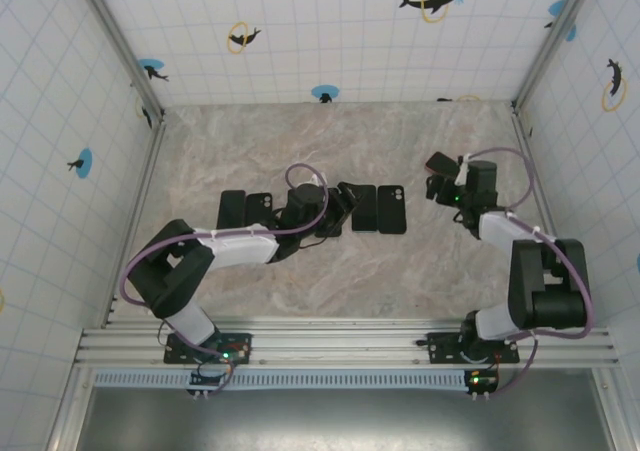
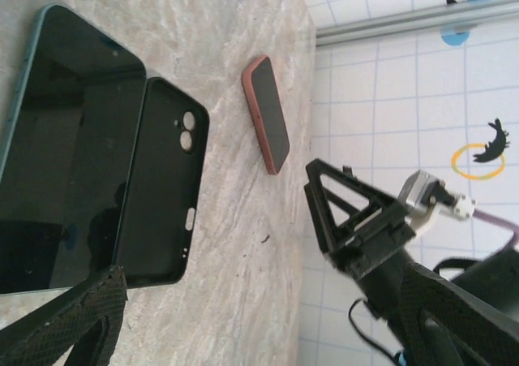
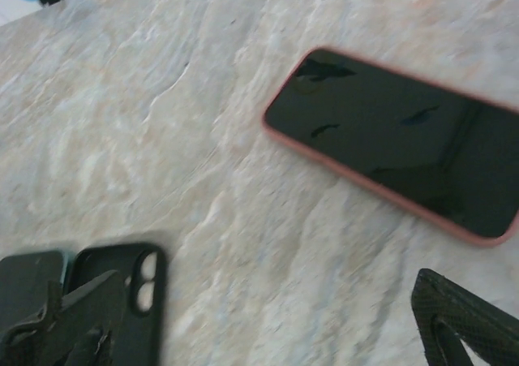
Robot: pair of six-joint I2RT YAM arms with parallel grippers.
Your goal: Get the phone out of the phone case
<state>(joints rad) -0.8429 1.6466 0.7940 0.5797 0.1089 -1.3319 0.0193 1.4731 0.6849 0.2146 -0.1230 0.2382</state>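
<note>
A slim phone in a salmon-pink case [image 3: 389,139] lies flat and screen-up on the veined marble desk [image 1: 300,281], near the white tiled wall [image 2: 389,98]. The right end effector [image 3: 268,281] hangs low just beside it, released, its two black fingers spread wide with bare marble between them. Farther along lie an empty black case with two camera holes [image 2: 162,191] and, touching its edge, a dark phone with a teal rim [image 2: 69,147]. The left end effector [image 1: 325,211] hovers over this pair in the row of black slabs [image 1: 378,209], released and gripping nothing; one mesh-textured finger [image 2: 65,321] overlaps the black case's near end.
</note>
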